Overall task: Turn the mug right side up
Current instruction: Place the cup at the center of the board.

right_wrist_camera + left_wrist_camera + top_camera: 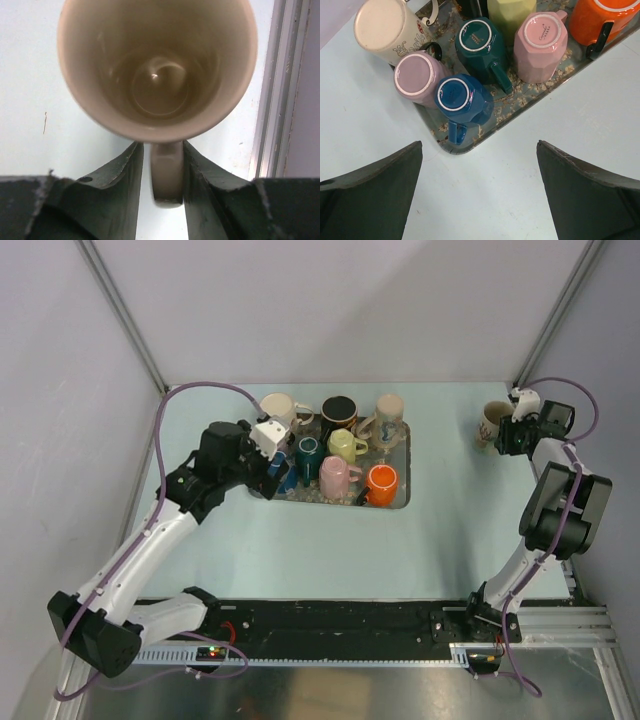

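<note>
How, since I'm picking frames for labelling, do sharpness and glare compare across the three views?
Top external: even soft light, all sharp, though the mugs on the tray look small. Left wrist: mugs crisp, the near dark fingers soft and featureless. Right wrist: the beige mug fills the frame, a small glint in its bottom, handle and fingers blurred.

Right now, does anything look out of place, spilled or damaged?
The beige ceramic mug stands alone, mouth up, near the table's far right corner, away from the patterned tray holding the other mugs. Nothing spilled or broken.
</note>
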